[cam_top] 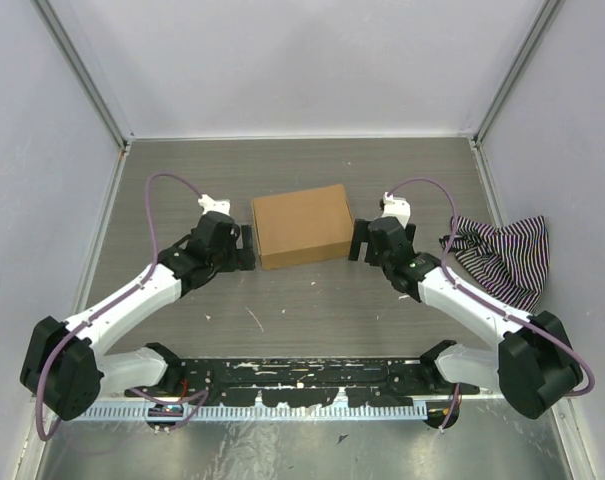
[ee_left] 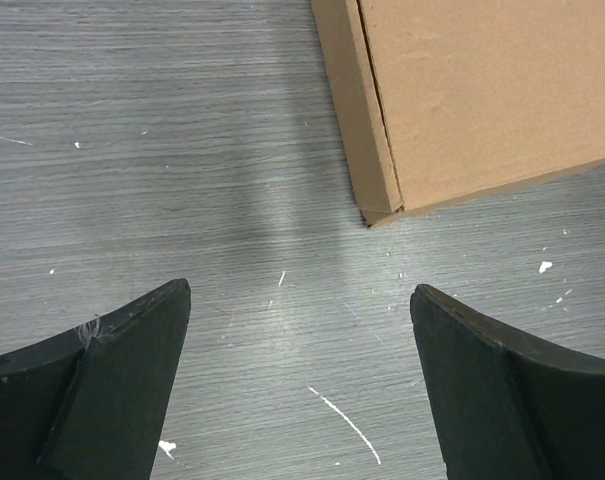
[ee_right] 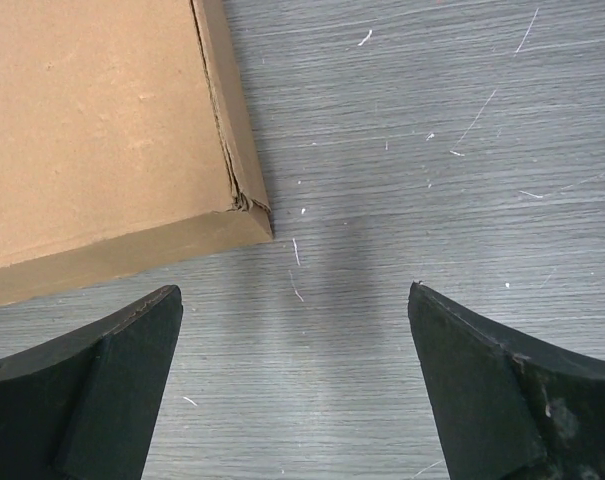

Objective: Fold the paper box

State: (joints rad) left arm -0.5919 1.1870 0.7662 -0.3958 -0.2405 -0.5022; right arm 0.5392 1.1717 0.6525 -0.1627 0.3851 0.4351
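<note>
The left gripper (ee_left: pixel 300 300) has its fingers spread apart and holds nothing. Scratched grey table (ee_left: pixel 162 150) shows between them. The paper box (ee_left: pixel 482 90), closed and lying flat, is just ahead and to this gripper's right, with a corner near the fingertips but not touching.

The right gripper (ee_right: pixel 294 300) is equally wide open and empty, with the same box just ahead to its left. One box lies between the two grippers, and nothing stands in the way.

Farther out on the right gripper's outer side, one crumpled striped cloth (cam_top: pixel 502 255) lies by the side wall (cam_top: pixel 572 150). Pale walls enclose the table on three sides.
</note>
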